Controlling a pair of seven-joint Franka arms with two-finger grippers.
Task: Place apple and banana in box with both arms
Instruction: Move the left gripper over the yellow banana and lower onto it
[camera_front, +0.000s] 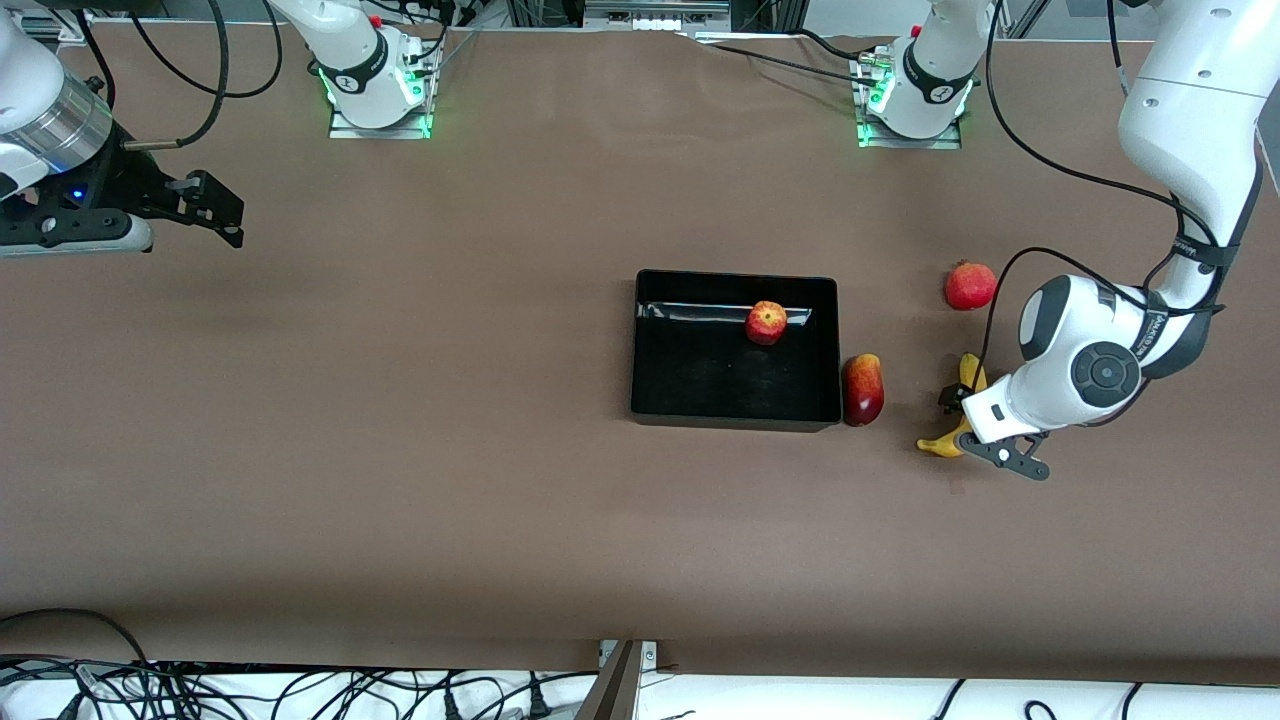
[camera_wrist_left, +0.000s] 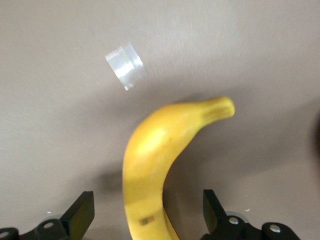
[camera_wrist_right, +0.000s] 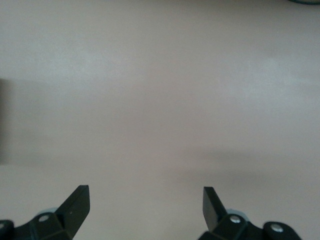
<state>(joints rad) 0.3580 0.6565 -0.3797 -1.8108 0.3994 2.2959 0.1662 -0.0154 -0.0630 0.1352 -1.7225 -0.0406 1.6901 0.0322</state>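
Nearest the front camera lies the banana (camera_front: 945, 443), long, curved and yellow with a darker tip, on the brown table (camera_front: 400, 480) toward the left arm's end from the box (camera_front: 735, 402). The left gripper (camera_front: 958, 412) is down at the banana; in the left wrist view its fingers (camera_wrist_left: 82, 212) stand spread on either side of the fruit (camera_wrist_left: 150, 175) with gaps showing, so it is open and not gripping.

Just beside the box, on the same end, rests an oblong red-yellow fruit (camera_front: 863, 389), touching or nearly touching the box wall. The box is a shallow, glossy black rectangular bin. Inside it, close to the wall farther from the front camera, sits the apple (camera_front: 766, 322): small, round, red with yellowish patches.

Farther from the camera than the banana, and well apart from the box, lies a round red fruit (camera_front: 970, 286) with a small crown.

The right gripper (camera_front: 215, 212) waits over bare table well apart from the box toward the right arm's end, its fingers (camera_wrist_right: 75, 205) spread open around nothing.
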